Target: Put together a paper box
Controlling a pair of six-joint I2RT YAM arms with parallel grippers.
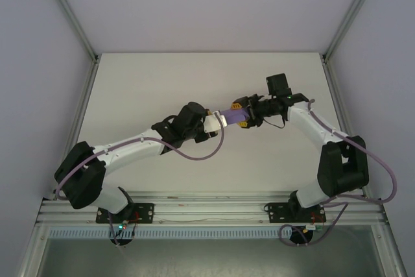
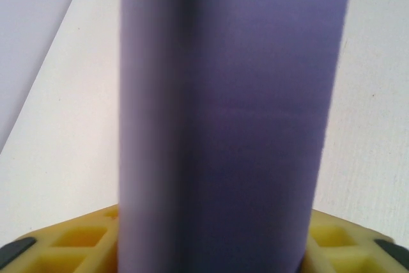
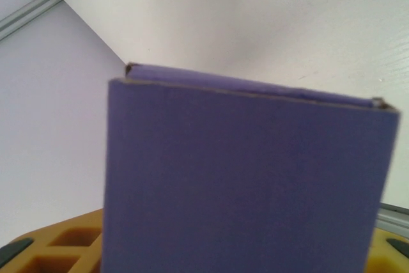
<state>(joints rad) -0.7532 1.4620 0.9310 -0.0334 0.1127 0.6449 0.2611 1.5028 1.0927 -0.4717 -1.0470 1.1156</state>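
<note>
paper box (image 1: 232, 116): purple, spanning both grippers
left gripper (image 1: 216, 122): clamped on one end
right gripper (image 1: 246, 119): clamped on other end

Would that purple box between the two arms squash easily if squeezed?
Probably light: the paper box bridges the left tool and right tool without sagging. Likely squashable: its top edge shows thin card. Flat faces, so it shouldn't roll.

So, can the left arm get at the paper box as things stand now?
Probably yes: the paper box sits right between the left fingers, with nothing in the way. The right fingers appear to hold its other end.
</note>
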